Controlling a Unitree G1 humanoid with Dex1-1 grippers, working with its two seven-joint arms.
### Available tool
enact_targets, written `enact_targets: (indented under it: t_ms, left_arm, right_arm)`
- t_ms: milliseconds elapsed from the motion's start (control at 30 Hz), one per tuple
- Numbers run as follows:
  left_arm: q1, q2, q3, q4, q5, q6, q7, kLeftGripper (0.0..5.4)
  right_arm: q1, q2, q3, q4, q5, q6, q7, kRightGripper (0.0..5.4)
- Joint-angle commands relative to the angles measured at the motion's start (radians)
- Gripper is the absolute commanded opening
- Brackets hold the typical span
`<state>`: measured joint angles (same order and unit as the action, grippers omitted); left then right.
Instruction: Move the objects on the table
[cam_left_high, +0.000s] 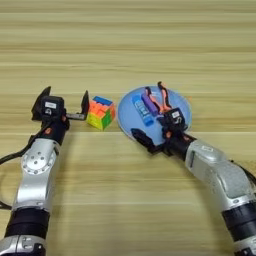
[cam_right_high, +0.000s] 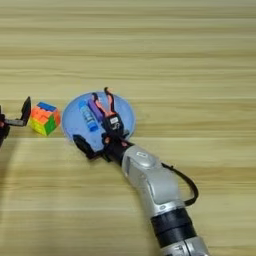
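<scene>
The multicoloured puzzle cube (cam_left_high: 101, 113) rests on the table (cam_left_high: 128, 45), just left of the round light-blue plate (cam_left_high: 128, 119). My left gripper (cam_left_high: 66, 98) is open beside it, and its right finger (cam_left_high: 85, 103) stands close against the cube's left face; the cube is outside the jaws. The orange-and-black pliers (cam_left_high: 159, 99) lie on the plate with their handles pointing away from me. My right gripper (cam_left_high: 158, 129) is open over the plate's near edge, one finger (cam_left_high: 142, 138) at the rim, the other just below the pliers' nose.
A slim blue object and a slim purple one lie on the plate to the left of the pliers. The right forearm (cam_left_high: 220, 175) crosses the table's lower right, and the left forearm (cam_left_high: 37, 170) rises along the lower left.
</scene>
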<state>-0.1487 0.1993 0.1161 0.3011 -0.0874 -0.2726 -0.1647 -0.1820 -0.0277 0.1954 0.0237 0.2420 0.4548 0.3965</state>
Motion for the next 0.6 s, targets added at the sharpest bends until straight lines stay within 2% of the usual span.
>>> enact_targets:
  t_ms: [33, 367, 600]
  left_arm:
    - [-0.007, -0.004, 0.0, 0.009, -0.001, -0.002, -0.005, 5.37]
    - [-0.01, -0.004, 0.003, 0.014, -0.001, -0.004, -0.003, 5.37]
    - [-0.012, -0.004, 0.002, 0.017, -0.001, -0.006, -0.003, 5.37]
  right_arm:
    - [0.022, -0.011, 0.006, -0.087, 0.003, 0.021, -0.002, 5.4]
    - [0.05, -0.025, 0.017, -0.222, 0.005, 0.032, -0.001, 5.4]
    - [0.026, -0.033, 0.012, -0.181, -0.077, -0.063, -0.05, 5.4]
